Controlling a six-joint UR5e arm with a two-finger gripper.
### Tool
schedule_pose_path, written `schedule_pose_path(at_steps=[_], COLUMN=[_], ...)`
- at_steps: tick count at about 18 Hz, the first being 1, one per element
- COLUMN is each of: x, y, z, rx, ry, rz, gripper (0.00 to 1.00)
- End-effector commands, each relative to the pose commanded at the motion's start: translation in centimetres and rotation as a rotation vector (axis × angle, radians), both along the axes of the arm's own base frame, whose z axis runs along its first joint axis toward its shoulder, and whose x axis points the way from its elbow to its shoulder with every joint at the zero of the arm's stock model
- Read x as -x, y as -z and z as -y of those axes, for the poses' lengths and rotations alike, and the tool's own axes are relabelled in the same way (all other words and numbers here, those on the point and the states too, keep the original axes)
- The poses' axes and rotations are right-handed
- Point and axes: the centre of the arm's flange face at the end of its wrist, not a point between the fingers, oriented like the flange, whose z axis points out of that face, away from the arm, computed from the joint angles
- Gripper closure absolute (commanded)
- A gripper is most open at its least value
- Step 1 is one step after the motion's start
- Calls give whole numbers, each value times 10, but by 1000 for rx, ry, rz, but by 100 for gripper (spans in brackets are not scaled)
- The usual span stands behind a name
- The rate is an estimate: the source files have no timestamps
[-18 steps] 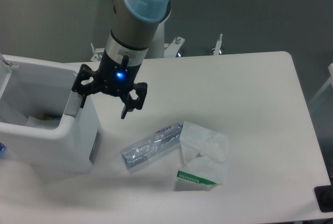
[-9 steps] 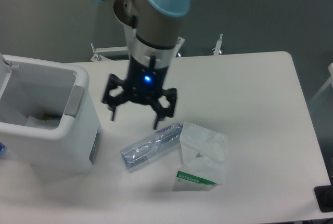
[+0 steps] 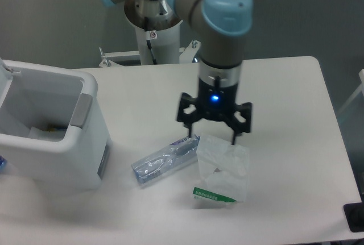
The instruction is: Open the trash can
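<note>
my gripper (image 3: 214, 130) hangs with fingers spread and empty, high above the clear plastic wrappers (image 3: 223, 164). the trash can (image 3: 51, 137) sits well off to its left in the camera's view, top showing open.

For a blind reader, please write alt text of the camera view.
An open hand hangs above two plastic wrappers on a white table. At the left stands the white trash can, open, with its grey tab on the rim.

Trash can (image 3: 51, 137) at table's (image 3: 284, 86) left edge, two wrappers (image 3: 196, 165) to its right, side by side
</note>
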Motion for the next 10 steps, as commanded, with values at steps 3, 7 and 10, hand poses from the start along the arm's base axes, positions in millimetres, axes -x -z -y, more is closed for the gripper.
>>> schedule_pose_path(at_steps=[3,7,10], x=[20,23,21], y=[31,31,34], z=[11,9,9], rx=[68,69,71], ry=[15,39,40], rz=[9,-7,-7], gripper=[0,0,0])
